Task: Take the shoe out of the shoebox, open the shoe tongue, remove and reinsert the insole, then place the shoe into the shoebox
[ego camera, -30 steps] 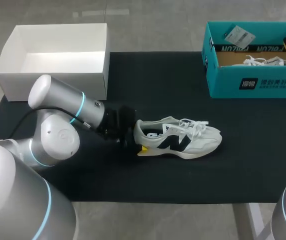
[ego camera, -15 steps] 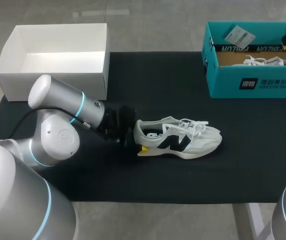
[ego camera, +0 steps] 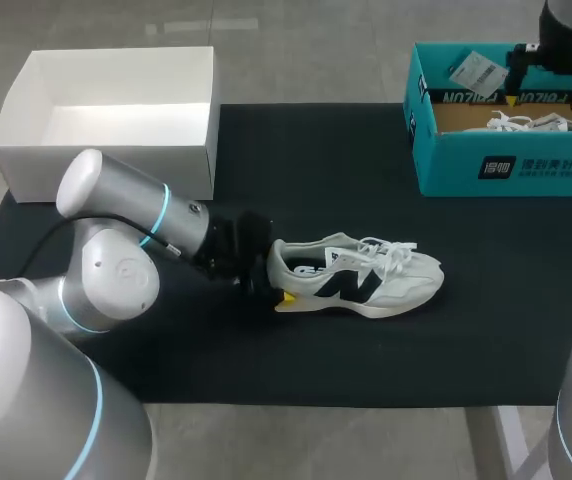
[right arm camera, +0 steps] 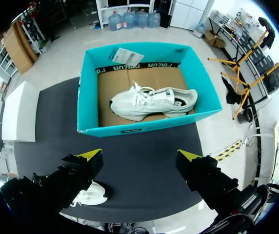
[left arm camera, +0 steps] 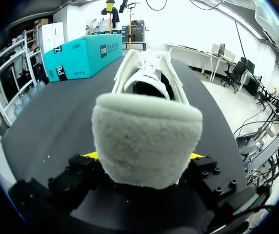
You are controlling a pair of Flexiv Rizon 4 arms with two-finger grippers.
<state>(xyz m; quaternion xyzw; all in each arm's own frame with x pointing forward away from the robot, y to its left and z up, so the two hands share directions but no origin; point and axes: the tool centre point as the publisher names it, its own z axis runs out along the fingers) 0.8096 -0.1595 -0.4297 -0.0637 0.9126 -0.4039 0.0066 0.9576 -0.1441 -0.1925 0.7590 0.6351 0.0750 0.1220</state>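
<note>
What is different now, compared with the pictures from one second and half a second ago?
The right pincer moved further into the head view, leftward over the teal box; it is open and holds nothing. The left pincer stayed shut on the heel of the shoe, and the shoe did not move.

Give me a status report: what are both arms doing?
Left gripper shut on shoe at heel. Right gripper open above teal shoebox, second shoe inside. Nothing blocking.

The right end effector [right arm camera: 139, 154] hangs above the table [right arm camera: 51, 122], fingers wide apart. Ahead of it, a teal shoebox [right arm camera: 142, 126] holds a white shoe [right arm camera: 151, 103]. A second shoe [right arm camera: 91, 195] lies near one finger.
</note>
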